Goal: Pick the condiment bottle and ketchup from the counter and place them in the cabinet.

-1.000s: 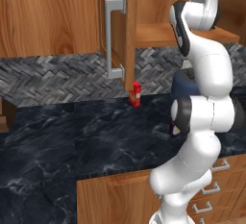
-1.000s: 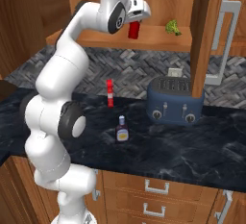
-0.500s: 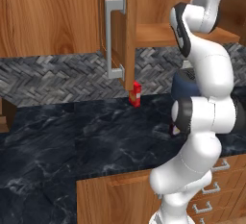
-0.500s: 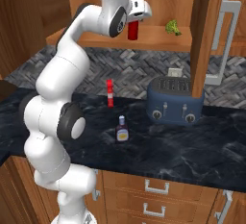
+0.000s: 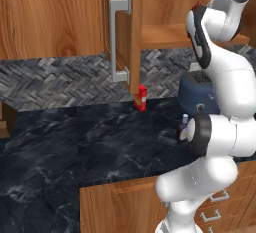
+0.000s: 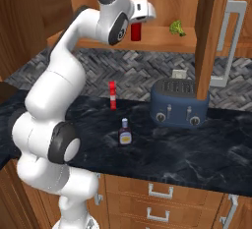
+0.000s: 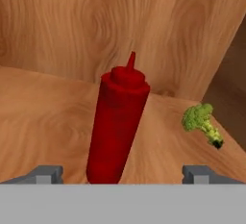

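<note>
The ketchup, an all-red squeeze bottle with a pointed cap, stands upright on the shelf of the open cabinet. My gripper is open, its fingertips wide apart on either side of the bottle's base and not touching it. In the right base view the gripper hangs just above the ketchup. The condiment bottle, small and dark with a pale label, stands on the black counter. In the left base view the condiment bottle is partly hidden behind my arm.
A broccoli floret lies on the shelf right of the ketchup. The cabinet door stands open with its grey bar handle. A blue toaster and a small red carton stand at the back of the counter.
The jaws have spread a little wider around the ketchup, which stands still on the shelf. The arm has shifted only slightly.
</note>
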